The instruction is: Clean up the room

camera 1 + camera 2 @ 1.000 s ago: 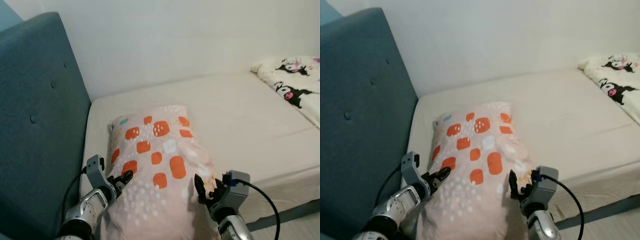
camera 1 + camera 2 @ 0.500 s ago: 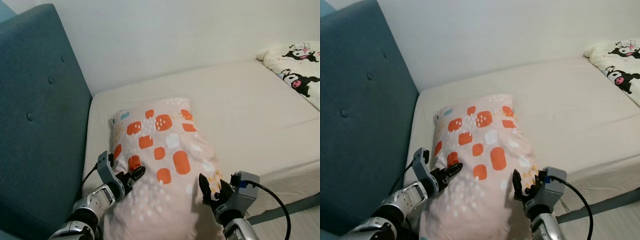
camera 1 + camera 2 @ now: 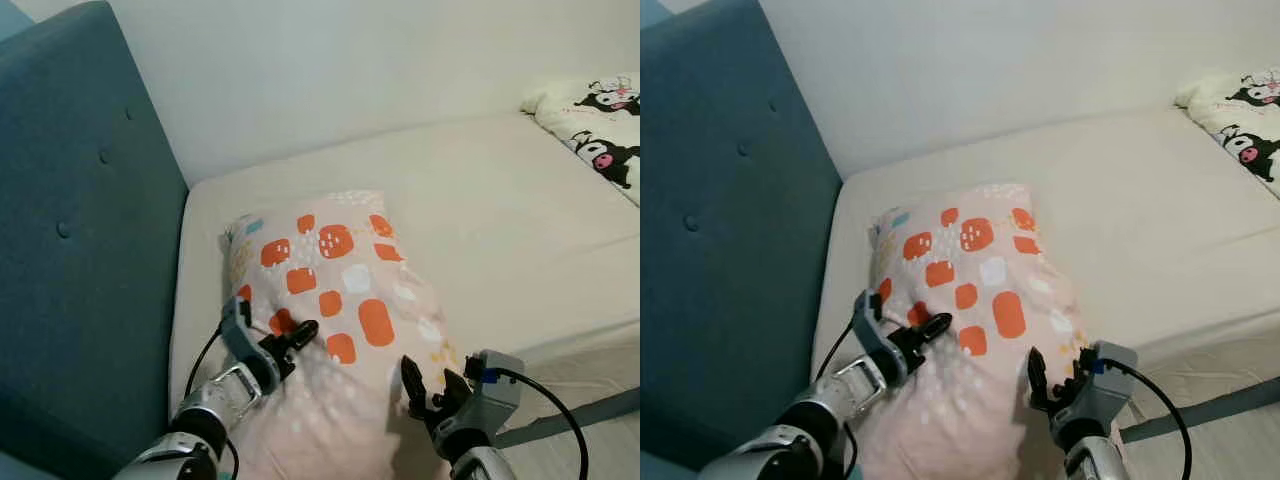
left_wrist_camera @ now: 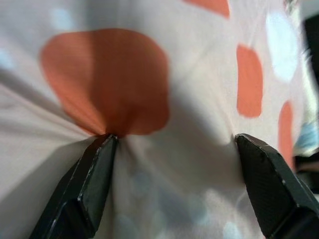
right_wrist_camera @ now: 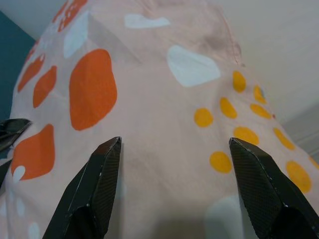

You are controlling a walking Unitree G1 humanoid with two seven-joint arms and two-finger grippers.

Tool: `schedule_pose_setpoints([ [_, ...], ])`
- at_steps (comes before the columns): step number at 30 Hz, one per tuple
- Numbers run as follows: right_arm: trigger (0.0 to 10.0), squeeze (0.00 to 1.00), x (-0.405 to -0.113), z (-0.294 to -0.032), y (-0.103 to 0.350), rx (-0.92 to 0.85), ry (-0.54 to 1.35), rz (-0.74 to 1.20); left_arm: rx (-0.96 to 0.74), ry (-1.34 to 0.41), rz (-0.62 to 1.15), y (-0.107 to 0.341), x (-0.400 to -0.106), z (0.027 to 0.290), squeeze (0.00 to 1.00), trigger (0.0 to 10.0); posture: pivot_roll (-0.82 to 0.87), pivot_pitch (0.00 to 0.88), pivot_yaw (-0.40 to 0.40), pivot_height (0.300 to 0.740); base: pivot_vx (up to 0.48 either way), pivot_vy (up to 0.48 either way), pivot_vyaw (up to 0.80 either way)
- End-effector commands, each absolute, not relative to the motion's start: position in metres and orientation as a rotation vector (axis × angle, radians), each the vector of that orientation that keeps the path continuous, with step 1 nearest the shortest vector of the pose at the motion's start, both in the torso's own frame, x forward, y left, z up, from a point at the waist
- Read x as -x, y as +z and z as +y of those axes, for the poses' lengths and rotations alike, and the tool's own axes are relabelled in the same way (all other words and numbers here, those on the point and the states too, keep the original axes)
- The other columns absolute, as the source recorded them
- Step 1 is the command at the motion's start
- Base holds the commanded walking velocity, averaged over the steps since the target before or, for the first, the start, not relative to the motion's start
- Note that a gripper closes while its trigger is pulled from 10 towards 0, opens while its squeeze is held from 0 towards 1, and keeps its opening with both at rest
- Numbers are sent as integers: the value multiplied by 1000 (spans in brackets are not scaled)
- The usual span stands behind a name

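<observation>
1. The right tool stood at the near edge of the bed, its black fingers spread apart, tips at the pillow's near right corner; the wrist view did not settle whether they touched the cloth.
2. The left tool lay on the pillow's near left part, fingers apart and pressed into the cloth, which puckered around one tip beside an orange patch.
3. The pillow, pale pink with orange blocks, white marks and small yellow dots, lay lengthwise on the bed, its far end toward the wall and its left edge near the headboard; its near end ran out of the eye views behind the arms.
4. The bed carried a plain cream sheet, smooth but for slight folds at the front edge.
5. A blue padded headboard with buttons rose along the bed's left side.
6. A dark strip ran below the mattress at the lower right, with a sliver of pale floor beside it; what the strip was could not be told.
7. At the far right lay a white blanket printed with black cartoon figures, cut off by the picture's edge.
8. A bare white wall closed the scene behind the bed.
</observation>
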State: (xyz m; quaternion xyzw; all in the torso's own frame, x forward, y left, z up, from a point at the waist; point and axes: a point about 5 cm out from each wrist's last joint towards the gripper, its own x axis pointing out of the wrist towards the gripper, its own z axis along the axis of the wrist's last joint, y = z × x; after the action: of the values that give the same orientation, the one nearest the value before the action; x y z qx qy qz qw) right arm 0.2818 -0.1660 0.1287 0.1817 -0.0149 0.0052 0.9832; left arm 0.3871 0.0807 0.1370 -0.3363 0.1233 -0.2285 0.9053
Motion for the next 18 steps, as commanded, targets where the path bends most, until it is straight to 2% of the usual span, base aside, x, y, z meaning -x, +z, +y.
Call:
schedule_pose_setpoints([
  [1, 10000, 0, -278, -165, 125, -368, 3, -8, 620, -462, 318, 123, -381, 72, 0, 10000, -45, 377, 144, 594, 0, 0, 0],
  [2, 10000, 0, -278, -165, 125, -367, 2, -7, 587, -448, 318, 122, -381, 72, 0, 10000, -45, 376, 144, 594, 0, 0, 0],
  [3, 10000, 0, -278, -164, 125, -365, 1, -7, 554, -438, 319, 122, -381, 73, 0, 9333, -45, 376, 144, 594, 0, 0, 0],
  [4, 10000, 0, -278, -164, 125, -365, 1, -7, 554, -438, 319, 122, -381, 73, 0, 9333, -45, 376, 144, 594, 0, 0, 0],
  [5, 10000, 0, -278, -164, 125, -365, 0, -6, 517, -418, 317, 122, -382, 74, 0, 3569, -42, 376, 144, 594, 0, 0, 0],
  [6, 10000, 0, -278, -164, 125, -365, -1, -5, 490, -401, 316, 121, -383, 75, 0, 2392, -42, 375, 144, 594, 0, 0, 0],
  [7, 10000, 0, -278, -164, 125, -365, -1, -5, 490, -401, 316, 121, -383, 75, 0, 2392, -42, 375, 144, 594, 0, 0, 0],
  [8, 10000, 0, -278, -164, 125, -367, -3, -4, 487, -366, 307, 122, -384, 79, 0, 0, -44, 375, 146, 594, 0, 0, 0],
  [18, 10000, 0, -276, -162, 125, -365, 5, 3, 533, -291, 262, 130, -389, 85, 0, 0, -43, 375, 146, 594, 0, 0, 0],
])
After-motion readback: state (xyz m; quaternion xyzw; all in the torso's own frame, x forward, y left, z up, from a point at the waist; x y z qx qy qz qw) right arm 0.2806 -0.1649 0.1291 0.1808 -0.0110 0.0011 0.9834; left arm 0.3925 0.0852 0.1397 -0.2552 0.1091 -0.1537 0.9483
